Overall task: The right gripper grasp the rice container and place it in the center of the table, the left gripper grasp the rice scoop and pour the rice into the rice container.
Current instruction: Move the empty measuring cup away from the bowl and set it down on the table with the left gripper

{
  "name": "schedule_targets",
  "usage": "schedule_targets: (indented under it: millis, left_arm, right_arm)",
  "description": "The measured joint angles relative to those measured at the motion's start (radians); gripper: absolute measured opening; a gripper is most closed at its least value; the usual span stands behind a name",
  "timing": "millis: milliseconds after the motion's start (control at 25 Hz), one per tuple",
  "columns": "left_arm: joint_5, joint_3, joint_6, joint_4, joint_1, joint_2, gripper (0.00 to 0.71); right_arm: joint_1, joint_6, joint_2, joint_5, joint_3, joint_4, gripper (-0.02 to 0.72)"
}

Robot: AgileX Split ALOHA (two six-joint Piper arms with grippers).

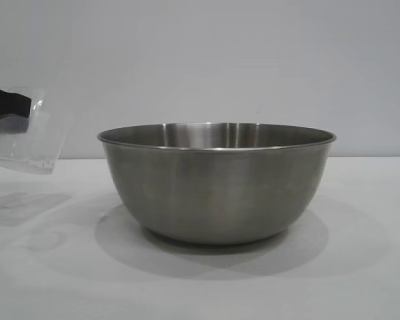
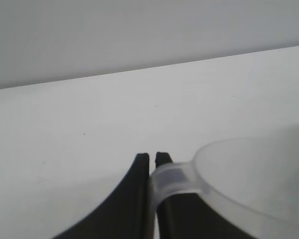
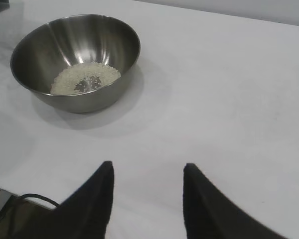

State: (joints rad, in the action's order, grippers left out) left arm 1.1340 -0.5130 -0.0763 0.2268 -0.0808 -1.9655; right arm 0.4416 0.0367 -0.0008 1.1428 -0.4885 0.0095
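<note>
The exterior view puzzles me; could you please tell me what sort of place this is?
Probably a robot test bench staged as a kitchen task: a table under white cloth, a bare grey wall, and a lone round stainless-steel bowl holding white rice.

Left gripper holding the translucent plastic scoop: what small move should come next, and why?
Probably lower and release. Rice already lies in the steel bowl; the translucent plastic scoop looks empty, just above the white table, its handle between the left gripper's fingers.
</note>
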Motion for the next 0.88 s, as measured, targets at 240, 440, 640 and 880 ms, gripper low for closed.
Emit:
schedule_targets:
  millis: [240,440,640,880]
  left_arm:
    - [0.002,0.0,0.0,0.011,0.0,-0.043,0.05]
    - [0.002,0.0,0.0,0.052,0.0,-0.074,0.05]
    - [0.002,0.03,0.0,0.053,0.0,-0.086,0.05]
    - [0.002,0.12,0.0,0.053,0.0,-0.087,0.107]
  right_arm:
    - [0.0,0.0,0.0,0.0,0.0,0.0,0.314]
    - [0.0,0.0,0.0,0.0,0.0,0.0,0.314]
    - [0.0,0.0,0.0,0.0,0.0,0.0,0.314]
    - [0.0,0.0,0.0,0.0,0.0,0.0,0.314]
